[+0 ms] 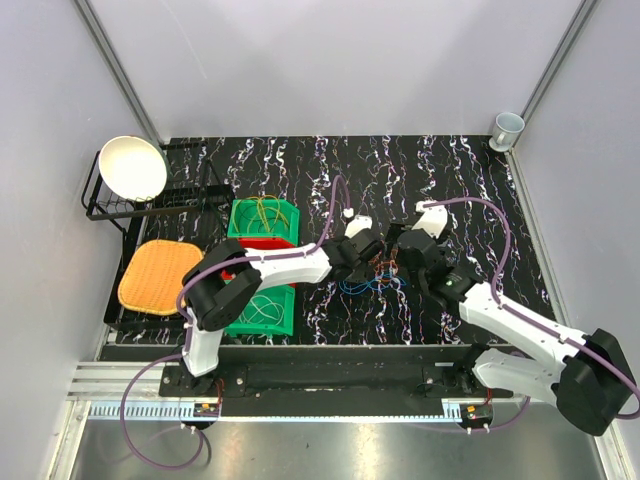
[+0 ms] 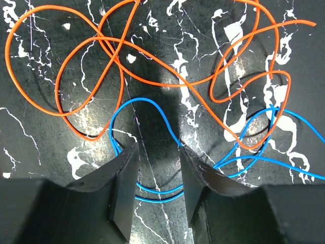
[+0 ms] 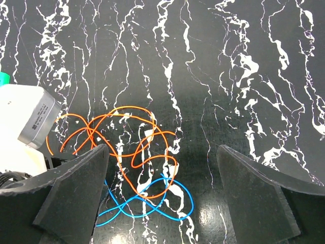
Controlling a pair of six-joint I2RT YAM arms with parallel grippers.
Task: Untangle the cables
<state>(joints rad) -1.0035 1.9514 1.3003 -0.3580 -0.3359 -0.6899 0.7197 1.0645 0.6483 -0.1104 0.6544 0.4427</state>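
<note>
An orange cable [image 2: 51, 6] and a blue cable [image 2: 159, 191] lie looped over each other on the black marbled table. My left gripper [image 2: 158, 150] is down over them. Its jaws stand partly closed with a gap, and two blue strands cross the table between the fingers without being pinched. The top view shows the tangle [image 1: 368, 282] just in front of the left gripper [image 1: 372, 262] and the right gripper [image 1: 405, 252]. The right gripper [image 3: 162, 148] hangs wide open above the table, with orange loops [image 3: 127, 107] and blue loops [image 3: 191, 199] near its left finger.
Green baskets [image 1: 263, 218] [image 1: 262, 312] holding more wires and a red one [image 1: 262, 243] sit at the left under the left arm. Further left are a white bowl [image 1: 132, 167] on a black rack [image 1: 150, 205] and an orange woven mat [image 1: 158, 275]. A cup [image 1: 507, 126] stands at the back right.
</note>
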